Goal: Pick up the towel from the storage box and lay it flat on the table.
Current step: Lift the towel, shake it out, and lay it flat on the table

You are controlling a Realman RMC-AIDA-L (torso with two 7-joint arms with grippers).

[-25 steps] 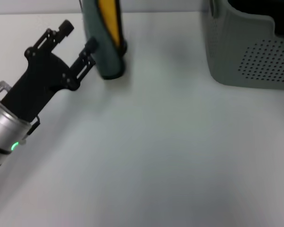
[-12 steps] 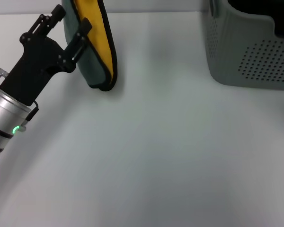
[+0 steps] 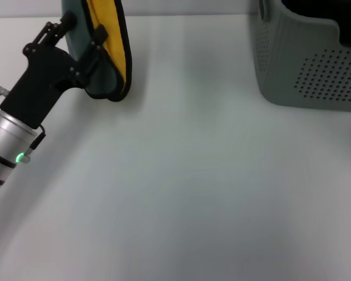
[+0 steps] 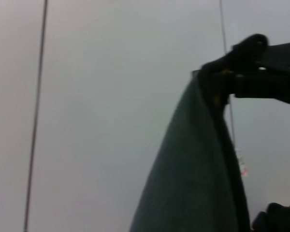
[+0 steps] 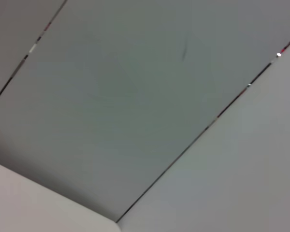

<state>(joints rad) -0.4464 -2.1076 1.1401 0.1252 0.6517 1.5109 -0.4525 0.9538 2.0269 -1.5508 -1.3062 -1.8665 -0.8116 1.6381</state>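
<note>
The left pincer (image 3: 82,36) is near the far left corner of the tabletop (image 3: 181,181). Its fingers are on both sides of the hanging towel (image 3: 108,58), but I cannot tell if they press it. The towel hangs folded, yellow side toward the box (image 3: 307,64), teal side toward the arm. The box stands at the far right edge. The right pincer is not seen.

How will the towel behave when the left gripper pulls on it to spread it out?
Probably floppy: the towel hangs folded from above the head view, its rounded lower end drooping beside the left gripper. Likely light, since it hangs with no support from the table. Its piped edge may give the fingers purchase, though cloth could still slip.
</note>
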